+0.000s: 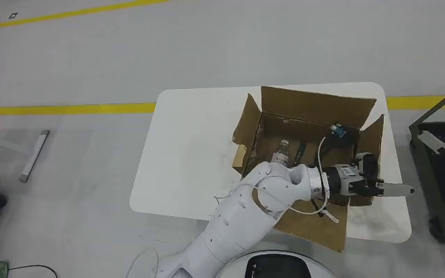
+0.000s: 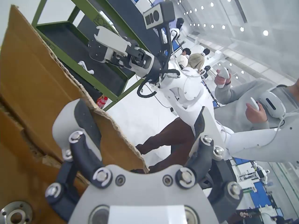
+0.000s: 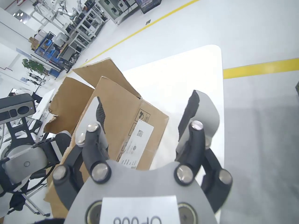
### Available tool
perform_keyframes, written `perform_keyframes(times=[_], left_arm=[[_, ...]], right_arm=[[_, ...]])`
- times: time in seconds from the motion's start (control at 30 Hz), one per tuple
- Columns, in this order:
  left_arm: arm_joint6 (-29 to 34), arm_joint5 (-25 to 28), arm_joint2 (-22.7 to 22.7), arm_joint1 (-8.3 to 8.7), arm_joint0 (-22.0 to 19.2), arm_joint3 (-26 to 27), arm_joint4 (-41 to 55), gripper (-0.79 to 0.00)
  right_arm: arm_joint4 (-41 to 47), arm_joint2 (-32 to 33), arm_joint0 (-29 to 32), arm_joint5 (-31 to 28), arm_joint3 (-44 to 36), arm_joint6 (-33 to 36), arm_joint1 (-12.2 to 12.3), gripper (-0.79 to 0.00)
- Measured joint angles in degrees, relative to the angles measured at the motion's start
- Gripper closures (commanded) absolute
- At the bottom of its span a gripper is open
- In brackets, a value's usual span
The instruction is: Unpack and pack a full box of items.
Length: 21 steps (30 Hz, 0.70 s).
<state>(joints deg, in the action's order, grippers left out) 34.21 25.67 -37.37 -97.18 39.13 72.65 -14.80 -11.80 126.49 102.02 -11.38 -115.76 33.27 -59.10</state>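
Closing your left gripper [image 2: 140, 108], now wide at the torn side flap [image 2: 42, 82] of the cardboard box [image 1: 313, 104] on the table [image 1: 188, 153], bite below the ragged edge; your right gripper [image 3: 147, 99] hangs wide, empty, alongside.

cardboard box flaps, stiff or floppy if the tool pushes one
Likely floppy: the flap has a torn, ragged edge and creases, so it should fold at its hinge rather than resist. The cardboard box sits wide and low on the smooth table, so a harder push would probably slide it, not tip it.
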Motion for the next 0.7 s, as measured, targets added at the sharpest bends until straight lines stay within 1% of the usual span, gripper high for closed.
perform_keyframes(times=[0.13,0.33,0.4,0.43,0.5,0.53,0.6,0.63,0.7], left_arm=[[-0.9,0.3,2.3,-1.16,-2.0,-2.9,-1.9,-0.785],[-1.9,0.6,4.6,-2.72,-3.9,-6.9,-3.0,-0.785],[-1.6,1.0,5.2,-3.2,-4.2,-7.8,-2.7,-0.785],[-1.5,1.1,5.4,-3.38,-4.4,-8.1,-2.5,-0.785],[-1.2,1.5,5.8,-3.76,-4.7,-8.7,-2.4,-0.785],[-1.2,1.6,5.9,-3.9,-4.8,-9.0,-2.4,-0.785],[-1.1,1.7,6.0,-4.2,-5.0,-9.6,-2.6,-0.785],[-1.1,1.7,6.1,-4.3,-5.1,-9.9,-2.7,-0.785],[-1.2,1.7,6.1,-4.5,-5.1,-10.4,-2.9,-0.785]], right_arm=[[1.2,2.9,0.6,0.1,0.5,4.0,0.2,-0.785],[2.0,1.4,1.5,-0.8,0.2,4.7,0.1,-0.763],[2.0,0.7,1.6,-0.8,-0.2,4.4,0.1,-0.72],[1.8,0.4,1.7,-0.8,-0.4,4.6,0.1,-0.686],[1.2,-0.4,1.6,-0.9,-0.7,4.8,0.1,-0.662],[1.0,-0.8,1.5,-0.9,-0.7,4.9,0.1,-0.625],[0.2,-1.9,1.3,-0.7,-0.5,4.7,0.1,-0.499],[-0.1,-2.4,1.1,-0.5,-0.3,4.6,0.1,-0.391],[-1.6,-3.6,0.9,-0.1,0.2,4.3,0.2,-0.271]])
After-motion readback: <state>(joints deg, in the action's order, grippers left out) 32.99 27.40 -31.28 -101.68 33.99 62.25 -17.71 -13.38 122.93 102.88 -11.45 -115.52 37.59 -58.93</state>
